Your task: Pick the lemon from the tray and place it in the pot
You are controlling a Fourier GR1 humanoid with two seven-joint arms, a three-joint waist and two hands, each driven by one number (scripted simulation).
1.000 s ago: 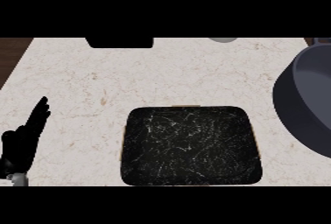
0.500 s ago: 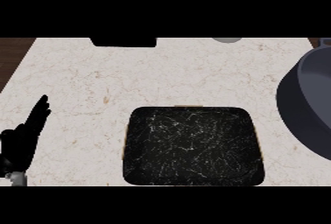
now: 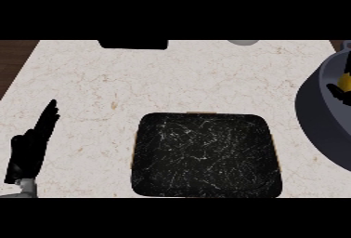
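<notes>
Shifted since the earlier frame: view drawn a little leftward, so tray (image 3: pixel 205 155) and pot (image 3: pixel 322 121) sit slightly further right; black fingers and a yellow patch now visible inside the pot at the right edge, not seen before.

Far left: left hand (image 3: pixel 31 148) at the lower left edge of the counter (image 3: pixel 171 79), fingers straight and together, pointing up, holding nothing, resting. Position shifted slightly right against the earlier frame. Dark wood strip beyond the counter's left edge.

Centre: black tray with white marbling, square with rounded corners, flat on the counter near the front edge. Nothing lying on it.

Top edge: a black object (image 3: pixel 133 44) cut off by the frame, and a small grey round thing (image 3: pixel 243 42), also cut off.

Right: large grey pot, only partly in frame. Inside it, at the very edge, right hand (image 3: pixel 337 92) showing as a few dark fingers; cannot tell whether apart or clamped. Touching them, a small yellow patch, lemon (image 3: pixel 345 80), mostly out of frame, well apart from the left hand.
</notes>
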